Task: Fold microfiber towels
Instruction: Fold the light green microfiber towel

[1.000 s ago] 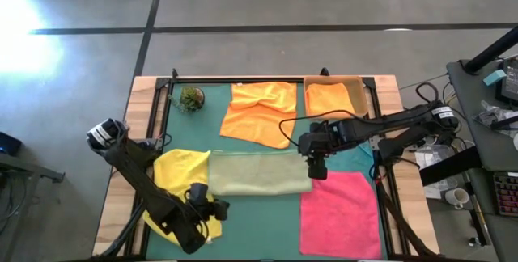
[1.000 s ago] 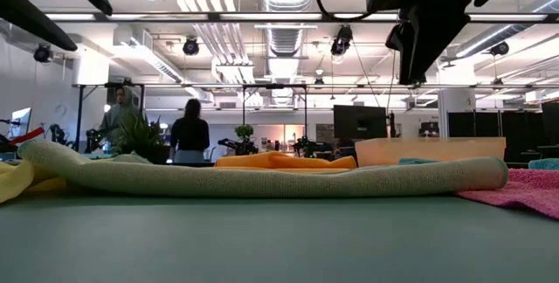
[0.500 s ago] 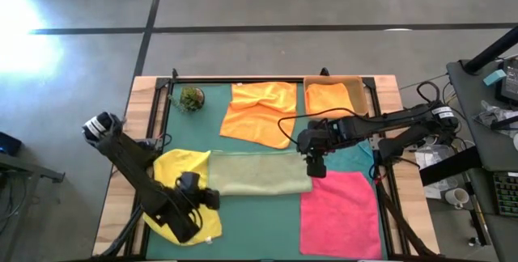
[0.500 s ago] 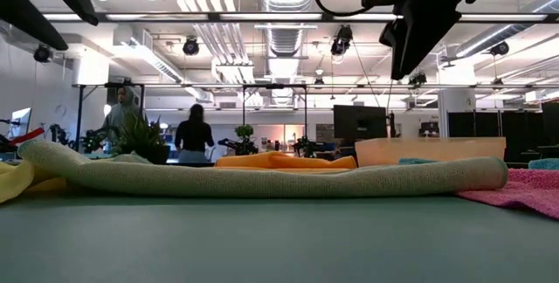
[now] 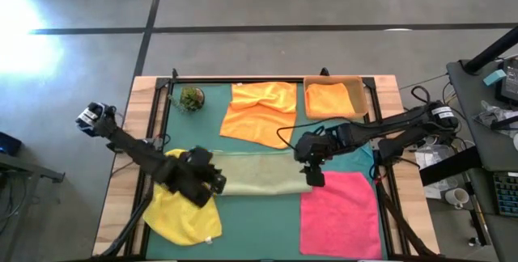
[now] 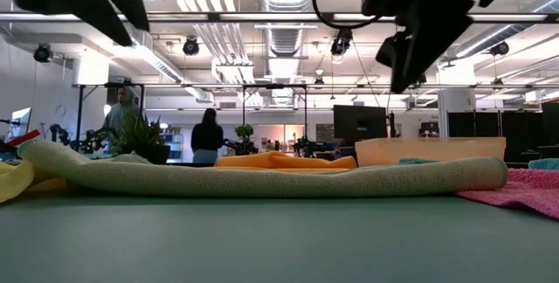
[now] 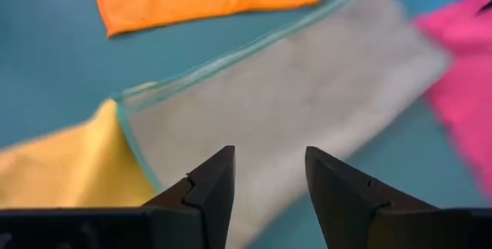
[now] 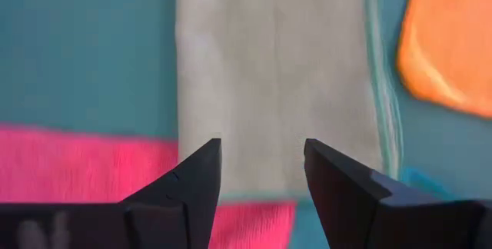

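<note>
The olive green towel [image 5: 259, 173] lies folded into a long strip on the green mat, also in the low view [image 6: 262, 178]. My left gripper [image 7: 269, 164] is open above the strip's left end [image 5: 212, 179], beside the yellow towel [image 5: 182, 213]. My right gripper [image 8: 261, 161] is open above the strip's right end [image 5: 312, 169], beside the pink towel [image 5: 340, 213]. An orange towel [image 5: 261, 112] lies spread at the far side. A second orange towel [image 5: 329, 99] lies in the tan tray. A strip of teal towel [image 5: 356, 158] shows under my right arm.
The tan tray [image 5: 356, 92] stands at the far right corner. The green plant ball [image 5: 192, 98] sits at the far left. A black frame [image 5: 162, 116] borders the mat. People stand in the room far behind the table [image 6: 210, 139].
My left gripper has gone from the table's near edge toward the far edge, ending over the olive towel's left end. My right gripper has shifted slightly left and near, over the strip's right end. The towels have stayed still.
</note>
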